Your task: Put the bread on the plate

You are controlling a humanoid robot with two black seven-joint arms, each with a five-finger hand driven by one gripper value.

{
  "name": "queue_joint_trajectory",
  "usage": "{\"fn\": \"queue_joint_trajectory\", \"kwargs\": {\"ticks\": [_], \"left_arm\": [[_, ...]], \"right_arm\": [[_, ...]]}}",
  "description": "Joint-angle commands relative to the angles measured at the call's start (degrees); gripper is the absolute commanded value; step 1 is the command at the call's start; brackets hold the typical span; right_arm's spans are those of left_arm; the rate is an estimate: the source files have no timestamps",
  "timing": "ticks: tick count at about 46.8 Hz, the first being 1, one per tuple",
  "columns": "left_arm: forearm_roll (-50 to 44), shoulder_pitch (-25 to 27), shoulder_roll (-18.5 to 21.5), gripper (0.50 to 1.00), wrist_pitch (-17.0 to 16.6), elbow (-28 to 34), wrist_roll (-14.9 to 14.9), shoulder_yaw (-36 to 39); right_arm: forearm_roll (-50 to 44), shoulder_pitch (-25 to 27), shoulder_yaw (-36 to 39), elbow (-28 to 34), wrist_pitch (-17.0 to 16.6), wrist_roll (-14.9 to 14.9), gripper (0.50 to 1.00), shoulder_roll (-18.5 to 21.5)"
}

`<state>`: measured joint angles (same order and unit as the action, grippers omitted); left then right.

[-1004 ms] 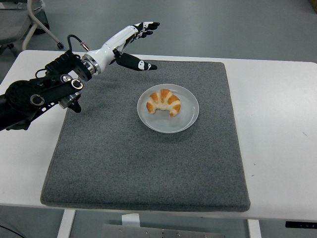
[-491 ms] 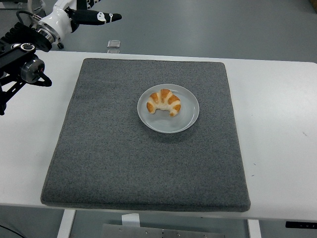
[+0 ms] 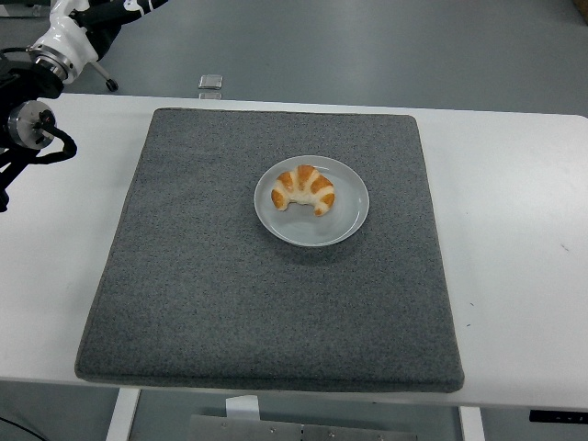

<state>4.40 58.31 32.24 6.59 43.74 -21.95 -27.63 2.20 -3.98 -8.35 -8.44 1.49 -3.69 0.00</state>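
Observation:
A golden croissant lies on the round grey plate, which sits a little above the middle of the dark grey mat. Nothing touches the bread. My left arm is drawn back at the top left corner, off the mat and over the table's far left edge. Its hand is mostly cut off by the picture's top edge, far from the plate. The right arm does not show.
The mat covers most of the white table. A small silver object lies just beyond the table's far edge, on the floor side. Grey floor fills the top of the picture.
The left arm has pulled back from over the mat's far left corner, up and to the left, until its hand is nearly out of the picture. Croissant and plate have not moved.

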Motion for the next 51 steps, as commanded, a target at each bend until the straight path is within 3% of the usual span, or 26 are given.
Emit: {"fn": "queue_joint_trajectory", "kwargs": {"ticks": [1,5,11,25,32,51], "left_arm": [[-0.3,-1.2,-0.2,0.99,2.3,-1.4,0.0,-1.3],[-2.1,-3.6,-0.5,0.99,4.9,-3.6,0.0,-4.1],[-3.9,-4.7,-4.1,0.99,8.0,-7.7,0.0,-5.5],[-8.6,-7.1,-4.8,0.99,13.1,-10.9,-0.1,-5.5],[-10.6,-8.7,-7.2,0.99,13.7,-11.0,-0.1,-5.5],[-10.3,-9.0,-7.4,0.99,13.7,-11.0,-0.1,-5.3]], "right_arm": [[0.0,-0.1,0.0,0.0,0.0,0.0,0.93,0.0],[0.0,0.0,0.0,0.0,0.0,0.0,0.93,0.0],[0.0,0.0,0.0,0.0,0.0,0.0,0.93,0.0],[0.0,0.0,0.0,0.0,0.0,0.0,0.93,0.0],[0.0,0.0,0.0,0.0,0.0,0.0,0.93,0.0],[-0.1,0.0,-0.1,0.0,0.0,0.0,0.93,0.0]]}}
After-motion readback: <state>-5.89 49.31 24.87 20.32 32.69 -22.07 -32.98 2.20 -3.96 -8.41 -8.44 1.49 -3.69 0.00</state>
